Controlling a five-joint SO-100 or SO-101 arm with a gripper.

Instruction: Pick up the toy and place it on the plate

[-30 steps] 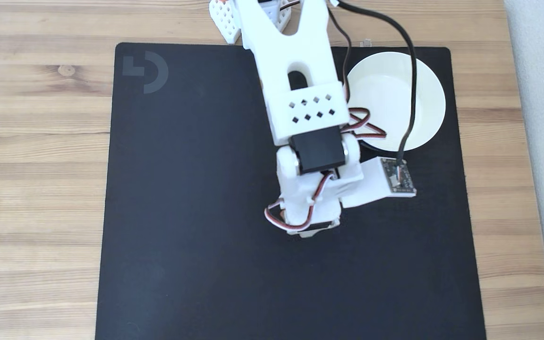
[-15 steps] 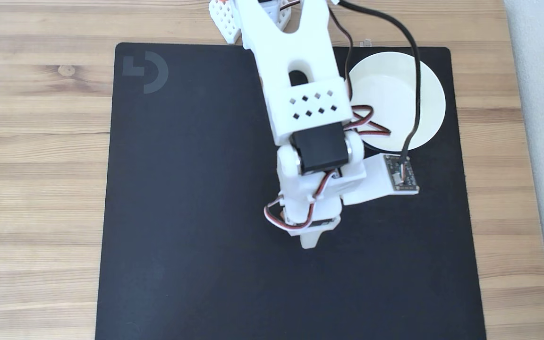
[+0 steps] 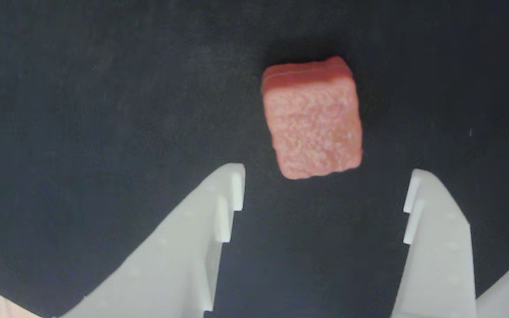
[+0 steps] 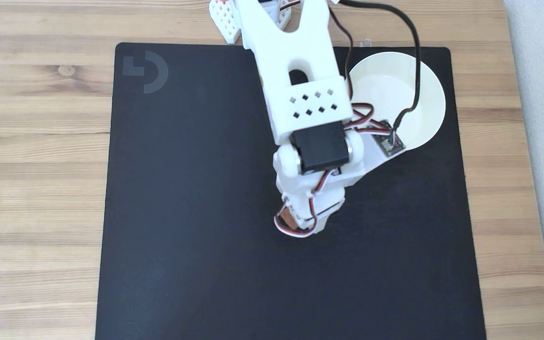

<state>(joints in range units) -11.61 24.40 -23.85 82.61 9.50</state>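
Toy [image 3: 313, 119] lies flat on the black mat [image 3: 104, 110], just ahead of my gripper [image 3: 323, 187], whose jaws stand partly open with nothing between them. It looks light, rough and grippy; I'd pinch its two opposite flat sides.

You are looking at a light wooden table [image 4: 36, 141] carrying a black mat [image 4: 182, 189]. The white plate [image 4: 430, 85] is resting on the mat's upper right corner in the fixed view; the reddish toy [image 3: 312, 119] is lying flat on the mat.
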